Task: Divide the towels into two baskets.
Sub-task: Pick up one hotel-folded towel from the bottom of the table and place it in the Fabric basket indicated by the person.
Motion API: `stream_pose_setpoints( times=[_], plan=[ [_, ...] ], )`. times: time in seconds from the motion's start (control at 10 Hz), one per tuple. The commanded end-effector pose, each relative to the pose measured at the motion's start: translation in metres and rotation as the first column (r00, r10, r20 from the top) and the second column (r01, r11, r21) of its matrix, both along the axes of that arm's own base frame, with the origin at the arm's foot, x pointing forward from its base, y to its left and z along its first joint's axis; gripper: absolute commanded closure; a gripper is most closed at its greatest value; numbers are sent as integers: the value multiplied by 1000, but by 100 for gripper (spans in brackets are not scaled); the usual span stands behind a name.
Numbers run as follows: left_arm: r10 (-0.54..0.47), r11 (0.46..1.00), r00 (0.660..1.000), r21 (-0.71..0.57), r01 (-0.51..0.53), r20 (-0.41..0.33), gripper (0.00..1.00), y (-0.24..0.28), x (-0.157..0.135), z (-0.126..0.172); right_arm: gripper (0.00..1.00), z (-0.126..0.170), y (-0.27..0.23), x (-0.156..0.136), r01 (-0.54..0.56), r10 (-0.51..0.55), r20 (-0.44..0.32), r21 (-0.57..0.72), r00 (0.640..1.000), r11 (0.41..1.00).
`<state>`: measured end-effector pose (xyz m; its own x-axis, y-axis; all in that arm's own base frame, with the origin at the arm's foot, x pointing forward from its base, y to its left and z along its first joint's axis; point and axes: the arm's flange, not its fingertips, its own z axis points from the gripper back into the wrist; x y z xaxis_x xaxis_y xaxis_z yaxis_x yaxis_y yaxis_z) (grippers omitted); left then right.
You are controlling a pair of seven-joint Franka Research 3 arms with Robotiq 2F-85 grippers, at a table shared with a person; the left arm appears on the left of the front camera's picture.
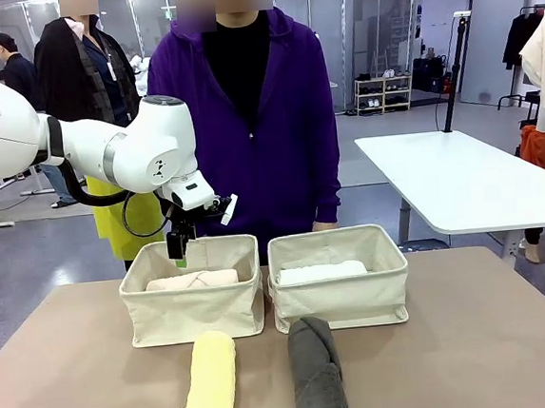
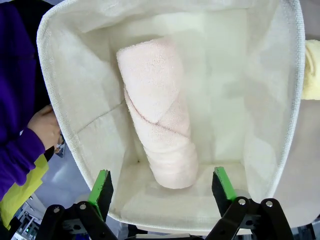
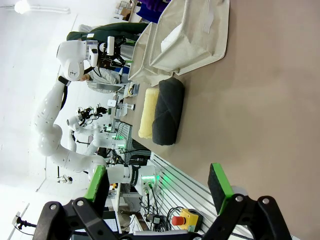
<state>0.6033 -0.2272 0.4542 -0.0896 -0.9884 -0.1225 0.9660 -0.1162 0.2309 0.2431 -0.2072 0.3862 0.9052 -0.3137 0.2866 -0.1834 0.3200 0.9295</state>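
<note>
Both jaws of my left gripper [image 2: 161, 174] stand wide apart with nothing between them. It hangs just above the left basket [image 1: 194, 311], toward the far edge of the table [image 1: 475, 339]. Under me the pink towel [image 2: 157, 115] lies along the basket floor, free of my fingers.

A person's hand [image 2: 44, 125] rests just outside one basket wall. I judge the clean move is straight up past the soft rim before any swing sideways.

The right basket [image 1: 340, 298] sits just beside the left one and holds the white towel [image 1: 321, 271]. The yellow towel [image 1: 210, 381] lies in front of my basket, running toward the near edge. The grey towel [image 1: 318, 372] lies beside it, in front of the right basket.

One more roll in each basket would even the split. For the yellow one I should come down across its middle and bite deep, so the layers do not unroll.

My right gripper [image 3: 157, 172] is open and empty over bare table, well apart from the grey towel.
</note>
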Motion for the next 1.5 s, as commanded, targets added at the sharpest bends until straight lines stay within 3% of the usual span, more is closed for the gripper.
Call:
stream_pose_setpoints(
  times=[0.0,0.2,0.4,0.5,0.6,0.7,1.0,1.3,1.4],
  plan=[
    [0,1000,1000,0,0,0,0,0,0,0,0,2,-1,-3,-9,9,5,-8,1000,1000],
    [120,977,986,-164,-138,-116,0,29,-21,28,0,2,-1,-3,-9,9,5,-8,1000,1000],
    [194,928,940,-259,-268,-279,0,66,-60,48,0,2,-1,-3,-9,9,5,-8,1000,1000],
    [208,867,899,-352,-352,-386,0,87,-83,64,0,2,-1,-3,-9,9,5,-8,1000,1000],
    [168,795,833,-427,-431,-527,0,112,-108,76,0,2,-1,-3,-9,9,5,-8,1000,1000],
    [110,741,790,-480,-470,-604,0,144,-133,87,0,2,-1,-3,-9,9,5,-8,1000,1000],
    [99,530,697,-555,-641,-710,0,223,-183,83,0,2,-1,-3,-9,9,5,-8,1000,1000],
    [236,189,633,-604,-774,-737,0,312,-249,52,0,2,-1,-3,-9,9,5,-8,1000,1000],
    [270,49,607,-619,-784,-747,0,339,-272,38,0,2,-1,-3,-9,9,5,-8,1000,1000]
  ],
)
